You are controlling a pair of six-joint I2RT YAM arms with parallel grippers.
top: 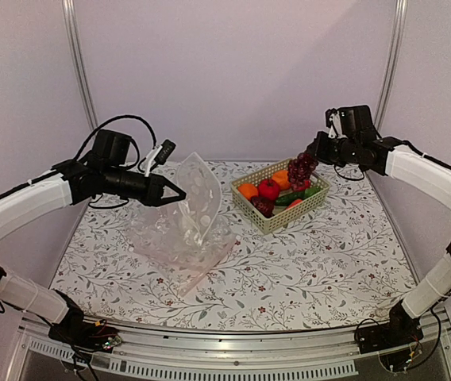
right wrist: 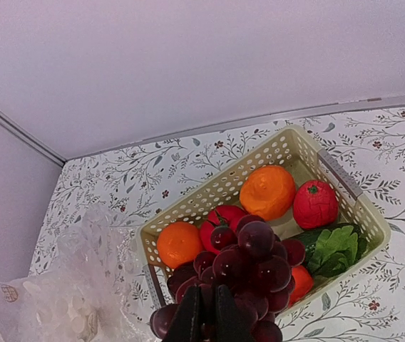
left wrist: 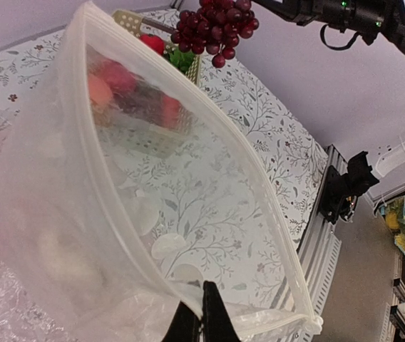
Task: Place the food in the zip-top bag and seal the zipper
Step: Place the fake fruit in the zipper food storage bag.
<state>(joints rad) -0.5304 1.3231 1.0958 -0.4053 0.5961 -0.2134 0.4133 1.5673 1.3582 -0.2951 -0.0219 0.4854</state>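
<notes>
Fruit is split between two places. The bunch of dark purple grapes point(right wrist: 239, 269) hangs in the air from the right gripper point(right wrist: 206, 315), whose fingers are pinched almost together on the top of the bunch. It hangs just above the back right part of the cream basket point(right wrist: 293, 147). In the overhead view the bunch sits over the basket's back right corner, clear of the other contents.

The round red fruit point(top: 269, 189) lies inside the basket, between two oranges point(right wrist: 267, 191). A green cucumber point(top: 292, 195), a leafy green piece point(right wrist: 334, 248) and another red piece point(right wrist: 315, 203) share the basket with it.

The left gripper point(left wrist: 202, 315) has its fingers squeezed fully together on the rim of the zip-top bag point(left wrist: 67, 214). It holds the bag up off the flowered table point(top: 329, 262) with the mouth gaping wide. The zipper point(left wrist: 256, 189) runs as a pale strip around that open mouth, its two sides well apart, so it is not sealed. No food is inside the bag.

Crumpled clear plastic point(top: 158, 238) lies on the table under and around the bag's lower end. The bag stands to the left of the basket, near it but not touching.
</notes>
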